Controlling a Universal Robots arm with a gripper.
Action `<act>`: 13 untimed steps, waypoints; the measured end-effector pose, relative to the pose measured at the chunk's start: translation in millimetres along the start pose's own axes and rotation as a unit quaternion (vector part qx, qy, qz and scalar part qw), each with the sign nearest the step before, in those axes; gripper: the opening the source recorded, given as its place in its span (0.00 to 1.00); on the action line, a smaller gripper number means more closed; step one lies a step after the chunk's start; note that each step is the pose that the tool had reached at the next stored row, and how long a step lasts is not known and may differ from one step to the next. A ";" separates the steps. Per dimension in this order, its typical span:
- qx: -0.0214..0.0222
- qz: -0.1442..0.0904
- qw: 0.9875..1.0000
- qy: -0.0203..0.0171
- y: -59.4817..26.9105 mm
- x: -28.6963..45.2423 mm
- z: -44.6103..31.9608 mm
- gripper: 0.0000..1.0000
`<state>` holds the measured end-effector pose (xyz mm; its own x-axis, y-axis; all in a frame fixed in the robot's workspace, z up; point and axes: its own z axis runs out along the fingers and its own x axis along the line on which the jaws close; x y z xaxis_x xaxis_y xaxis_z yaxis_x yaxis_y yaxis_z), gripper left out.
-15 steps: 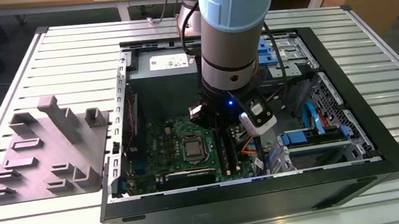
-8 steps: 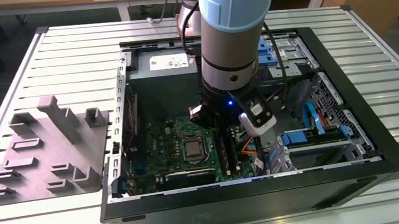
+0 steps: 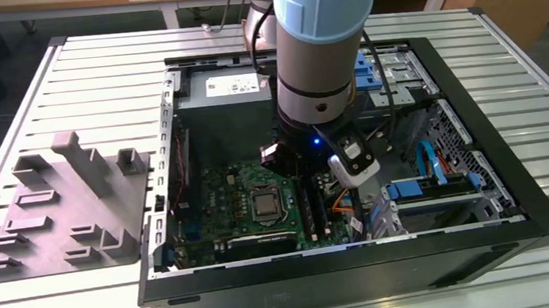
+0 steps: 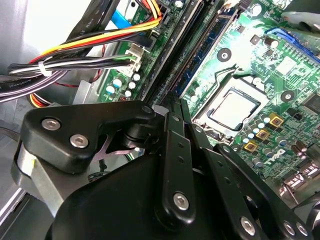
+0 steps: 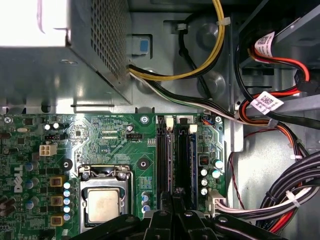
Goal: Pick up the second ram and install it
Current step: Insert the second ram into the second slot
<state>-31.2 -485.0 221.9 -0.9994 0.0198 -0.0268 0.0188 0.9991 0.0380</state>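
Hand low over the memory slots, inside the open black computer case

Exterior view: the hand hangs above the green motherboard. Second wrist view: the hand points along the long black slots. First wrist view: the second ram, a thin dark stick, seems to stand edge-on just ahead of the hand, its long axis parallel to the slots. The hand is clenched.

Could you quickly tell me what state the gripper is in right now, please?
Gripper: down inside the computer case at the memory slots, jaws drawn close together over a dark stick standing in a slot; whether they grip it cannot be told.
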 end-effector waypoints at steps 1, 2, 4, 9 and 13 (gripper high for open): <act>0.000 0.000 1.000 0.000 0.0 0.0 0.0 0.12; 0.000 0.000 1.000 0.000 -0.1 0.0 -0.5 0.12; -0.001 0.000 1.000 0.000 0.0 0.0 -0.6 0.12; -0.001 0.002 1.000 0.000 0.0 0.0 -0.2 0.12; 0.000 0.004 1.000 0.000 -0.1 0.0 0.5 0.12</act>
<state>-31.2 -485.1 221.4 -0.9993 0.0268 -0.0266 0.0258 0.9989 0.0392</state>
